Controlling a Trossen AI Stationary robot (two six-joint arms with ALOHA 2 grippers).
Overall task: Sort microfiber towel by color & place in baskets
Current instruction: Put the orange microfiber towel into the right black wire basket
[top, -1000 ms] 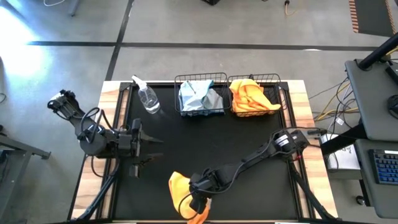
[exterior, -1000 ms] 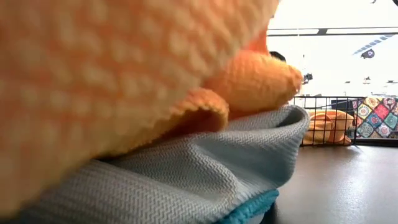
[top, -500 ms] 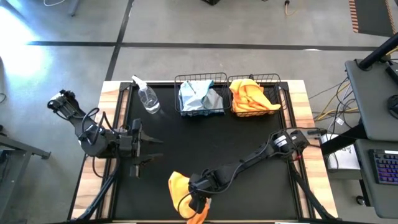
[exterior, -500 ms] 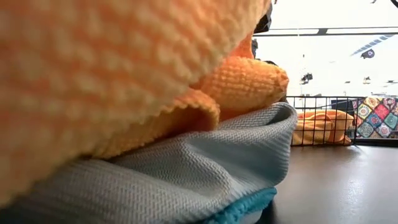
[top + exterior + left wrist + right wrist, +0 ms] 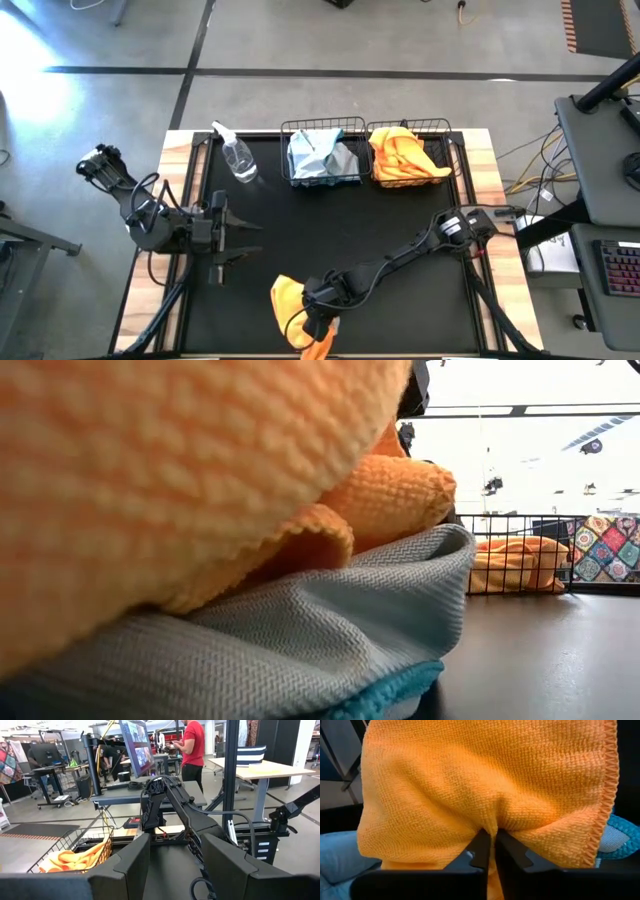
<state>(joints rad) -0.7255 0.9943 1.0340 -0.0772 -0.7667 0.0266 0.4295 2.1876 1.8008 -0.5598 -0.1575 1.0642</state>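
Now the right gripper (image 5: 492, 851) pinches the orange towel (image 5: 490, 785) at six o'clock; next, lift toward the one-o'clock orange-filled basket (image 5: 409, 127).

The worktop (image 5: 400, 225) has a black mat with wooden edges on its left and right. At the far edge stand two wire baskets side by side: the left basket (image 5: 322, 152) holds pale blue-grey towels (image 5: 318, 152), the right basket (image 5: 410, 152) holds orange towels (image 5: 402, 153). A clear spray bottle (image 5: 236, 154) lies left of the baskets, apart from them. The left arm rests at the worktop's left side, its left pincer (image 5: 240, 240) spread open over bare mat. The right arm reaches from the right edge across to the near middle, where the right pincer (image 5: 318, 325) is down on an orange towel (image 5: 288, 305) bunched at the near edge.
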